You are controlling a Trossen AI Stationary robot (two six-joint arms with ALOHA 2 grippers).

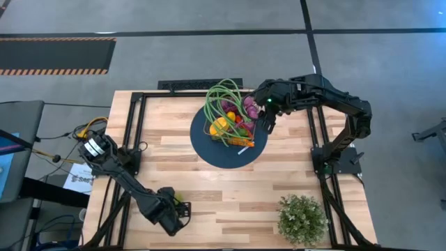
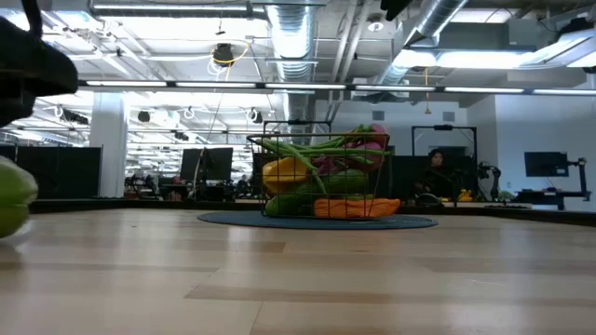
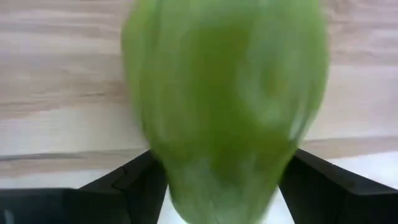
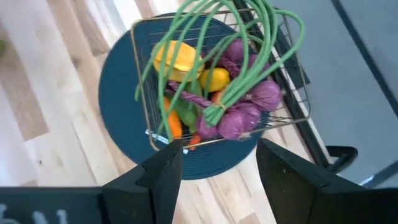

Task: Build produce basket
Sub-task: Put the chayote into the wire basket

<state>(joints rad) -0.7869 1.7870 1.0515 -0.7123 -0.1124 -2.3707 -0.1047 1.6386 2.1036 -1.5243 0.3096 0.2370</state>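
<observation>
Two arms work over the wooden surface point(image 1: 279, 174). The left end effector point(image 1: 175, 207), at the lower left of the high view, is open around a green pepper point(image 3: 224, 106) that fills the space between its fingers. The right end effector point(image 4: 217, 171), right of center in the upper part of that view, is released and holds nothing; it hovers just beside the basket point(image 1: 226, 136). The basket sits on a round dark blue plate point(image 1: 205, 150) and contains long green stalks point(image 4: 249, 37), purple bulbs point(image 4: 239, 118), a lemon point(image 4: 214, 79) and orange carrots point(image 2: 358, 207). A potted plant point(image 1: 302, 218) stands at the lower right.
</observation>
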